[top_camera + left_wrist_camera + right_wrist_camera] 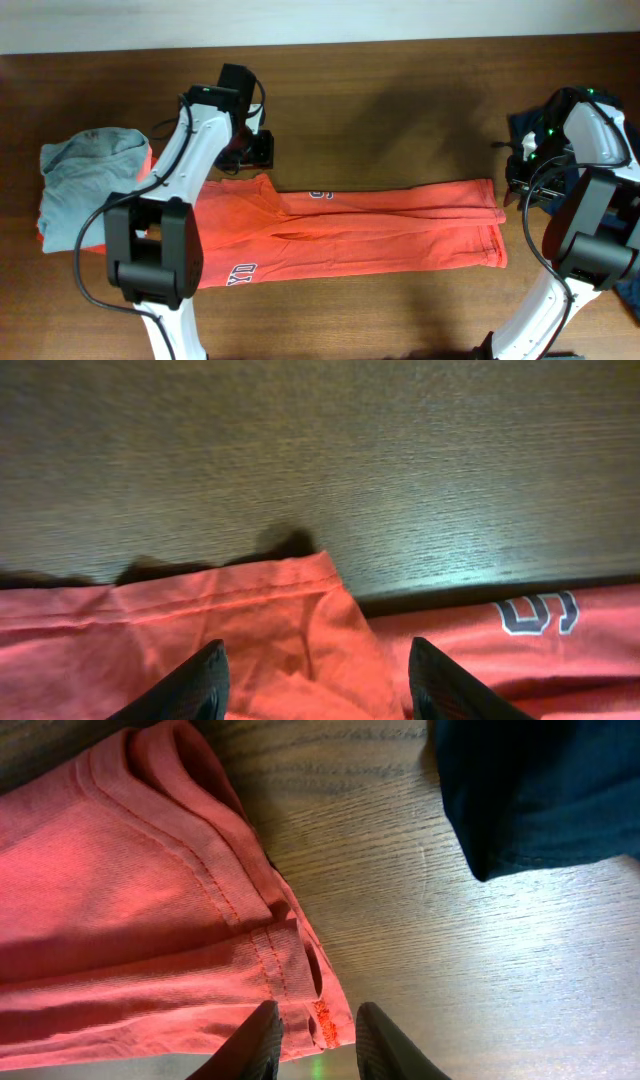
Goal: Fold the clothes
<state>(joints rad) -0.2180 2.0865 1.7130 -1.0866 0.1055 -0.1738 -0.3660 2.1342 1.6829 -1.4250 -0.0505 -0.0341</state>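
Note:
The orange-red T-shirt (380,235) lies folded into a long band across the table, with bits of white-and-navy lettering (535,612) showing. My left gripper (255,150) hovers at the band's far left corner. Its jaws stand half open over a folded orange flap (300,630), gripping nothing (315,680). My right gripper (517,180) is at the band's right end. Its fingers are slightly open (315,1040), hovering above the hem corner (325,1020), which rests on the wood.
A light grey shirt (90,170) sits heaped at the far left on a bit of orange cloth (47,238). Navy cloth (540,780) lies at the right edge beside my right arm (590,130). Bare wood (400,110) stretches behind the band.

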